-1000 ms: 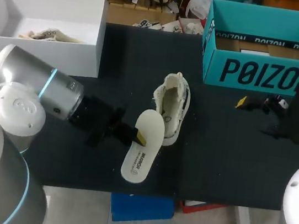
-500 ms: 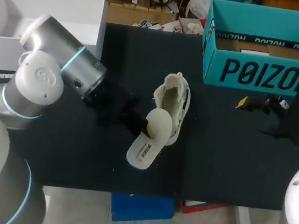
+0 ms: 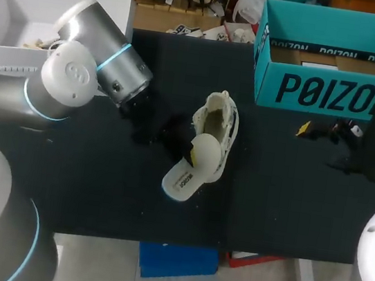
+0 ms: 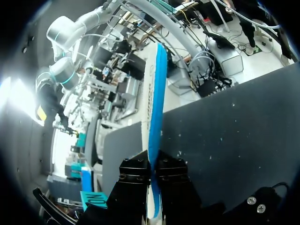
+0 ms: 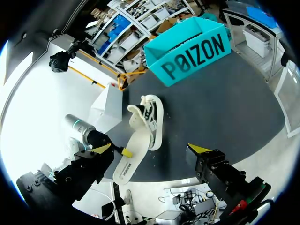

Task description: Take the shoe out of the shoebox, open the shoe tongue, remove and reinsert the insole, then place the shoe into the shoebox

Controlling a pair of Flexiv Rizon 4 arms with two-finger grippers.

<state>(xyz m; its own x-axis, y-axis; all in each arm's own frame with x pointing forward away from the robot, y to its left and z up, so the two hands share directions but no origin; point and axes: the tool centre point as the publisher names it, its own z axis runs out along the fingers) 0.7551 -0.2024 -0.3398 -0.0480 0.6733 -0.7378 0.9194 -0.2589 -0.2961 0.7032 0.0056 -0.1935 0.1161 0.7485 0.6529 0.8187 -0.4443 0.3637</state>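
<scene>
Dark surface (image 3: 291, 197): left tool (image 4: 153, 161) pinches the insole (image 3: 186, 175), tip angled into the shoe (image 3: 219, 120) for reinsertion; right tool (image 5: 150, 150), well apart from the shoe, hangs spread wide, empty.

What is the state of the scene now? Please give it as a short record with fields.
shoe: on the table, outside both boxes
insole: tilted, one end at the shoe's opening
left gripper: shut on the insole
right gripper: open, empty, in front of the teal shoebox
white box: at the table's far left corner
</scene>
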